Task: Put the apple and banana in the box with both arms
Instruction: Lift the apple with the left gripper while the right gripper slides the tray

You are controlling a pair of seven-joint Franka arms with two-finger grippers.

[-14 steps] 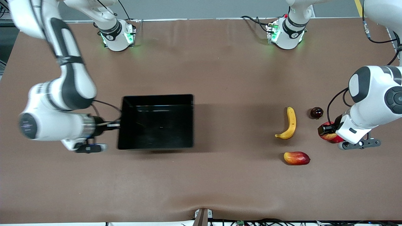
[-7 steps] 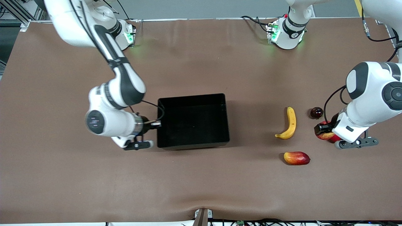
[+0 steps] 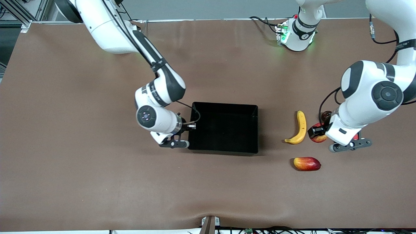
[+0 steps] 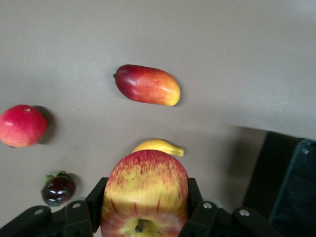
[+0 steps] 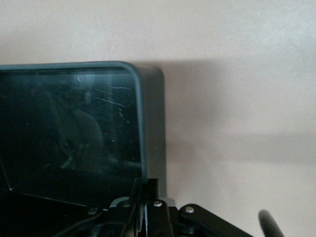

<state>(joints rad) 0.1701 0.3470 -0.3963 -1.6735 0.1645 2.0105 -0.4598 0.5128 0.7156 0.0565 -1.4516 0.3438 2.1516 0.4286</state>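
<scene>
The black box (image 3: 224,107) sits mid-table. My right gripper (image 3: 192,125) is shut on its wall at the right arm's end; the right wrist view shows the fingers (image 5: 170,197) pinching the rim (image 5: 139,113). My left gripper (image 3: 317,133) is shut on the red-yellow apple (image 3: 320,139) and holds it over the table beside the banana (image 3: 301,126). In the left wrist view the apple (image 4: 144,190) fills the space between the fingers (image 4: 97,197), with the banana's tip (image 4: 159,146) showing past it and the box's corner (image 4: 284,168) at the frame edge.
A red-yellow mango-like fruit (image 3: 307,163) lies nearer the front camera than the banana. A small dark fruit (image 3: 326,114) lies partly hidden by the left arm. The left wrist view also shows a pinkish-red round fruit (image 4: 20,126) and the dark fruit (image 4: 58,189).
My right gripper has pulled the box a long way toward the left arm's end, toward the fruits. My left gripper has carried the apple toward the banana.
</scene>
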